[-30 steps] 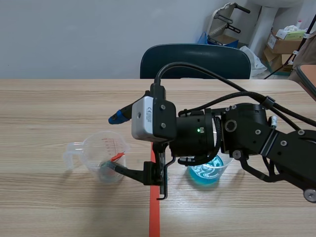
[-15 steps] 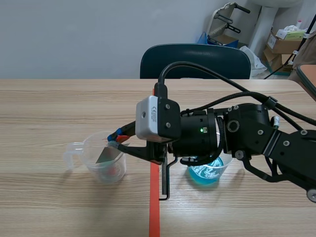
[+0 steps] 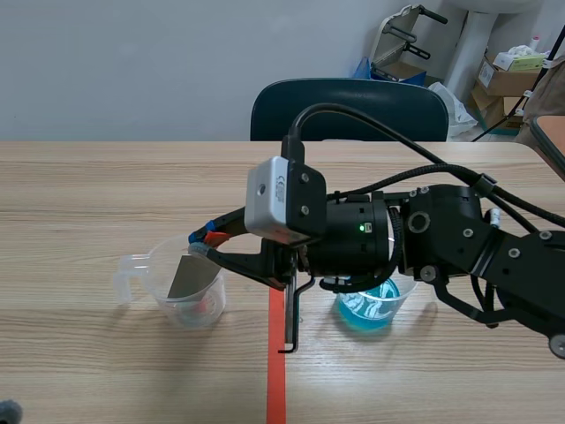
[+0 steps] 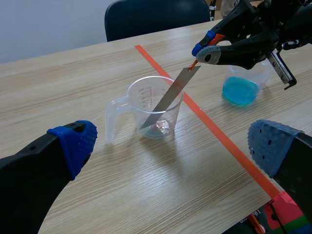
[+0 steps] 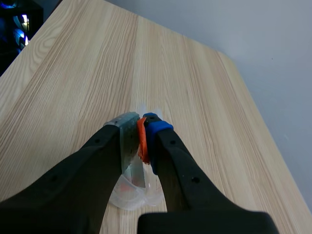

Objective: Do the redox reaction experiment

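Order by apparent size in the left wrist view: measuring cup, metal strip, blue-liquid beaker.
1. measuring cup
2-3. blue-liquid beaker and metal strip: unsure; the strip is longer but thin, the beaker farther, partly hidden.

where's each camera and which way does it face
Scene view: between the arms, facing across the table; right gripper over the measuring cup.
Left wrist view: on left arm, facing the cup; open left gripper frames it.
Right wrist view: on right arm, facing left across the table; right gripper pinches the metal strip.
All share the cup.
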